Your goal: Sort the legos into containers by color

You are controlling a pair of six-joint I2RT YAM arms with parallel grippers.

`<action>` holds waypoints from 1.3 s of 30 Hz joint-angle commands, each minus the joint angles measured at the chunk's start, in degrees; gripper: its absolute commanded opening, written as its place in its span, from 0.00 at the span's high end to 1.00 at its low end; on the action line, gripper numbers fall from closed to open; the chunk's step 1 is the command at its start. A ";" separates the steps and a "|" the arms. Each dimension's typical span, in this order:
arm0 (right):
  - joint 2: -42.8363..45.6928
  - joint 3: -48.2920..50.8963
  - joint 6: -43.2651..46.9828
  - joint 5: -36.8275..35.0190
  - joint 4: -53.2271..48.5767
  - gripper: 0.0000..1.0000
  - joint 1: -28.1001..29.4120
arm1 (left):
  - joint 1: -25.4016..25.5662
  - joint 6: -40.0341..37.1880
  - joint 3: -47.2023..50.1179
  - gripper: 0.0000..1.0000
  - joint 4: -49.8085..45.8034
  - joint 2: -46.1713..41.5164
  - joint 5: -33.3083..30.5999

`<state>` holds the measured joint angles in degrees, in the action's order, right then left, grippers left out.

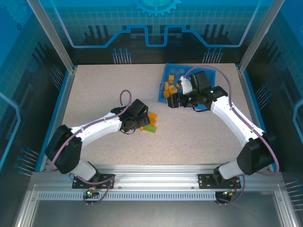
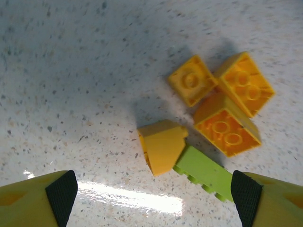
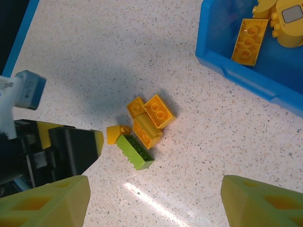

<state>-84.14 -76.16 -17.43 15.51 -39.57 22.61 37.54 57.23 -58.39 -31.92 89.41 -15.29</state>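
Note:
A small pile of legos lies mid-table: three orange bricks point(image 2: 226, 124), an orange sloped piece point(image 2: 162, 145) and one lime green brick point(image 2: 204, 171) touching it. My left gripper point(image 2: 151, 201) hovers open just short of the pile, with the green brick near its right finger; from above it point(image 1: 141, 124) sits at the pile's left. My right gripper point(image 3: 156, 203) is open and empty, held above the table between the pile point(image 3: 142, 127) and the blue tray point(image 3: 236, 71). The tray holds several orange bricks point(image 3: 248, 40). The right arm hides part of the tray.
From above, the blue tray point(image 1: 161, 90) sits at the back right, partly under my right wrist point(image 1: 173, 100). The left gripper's black-padded finger point(image 3: 75, 149) shows beside the pile in the right wrist view. Raised blue edges border the speckled table.

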 commanded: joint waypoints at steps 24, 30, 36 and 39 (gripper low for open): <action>-3.49 -3.26 0.06 1.90 -3.08 0.25 1.90 | -3.27 3.87 0.61 0.28 3.78 10.14 6.93; -3.75 -4.84 0.60 1.29 -4.56 0.25 2.99 | -3.30 2.37 1.60 0.32 5.65 11.57 8.34; -3.62 -5.13 1.54 1.28 -6.51 0.25 4.17 | -3.41 1.28 3.29 0.46 3.62 11.17 5.03; -3.84 -5.40 2.62 2.75 -7.51 0.25 4.78 | -3.38 1.49 4.15 0.53 3.92 9.89 4.92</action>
<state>-87.48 -79.99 -16.47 16.82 -44.21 26.20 34.54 59.59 -56.60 -27.09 99.42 -10.02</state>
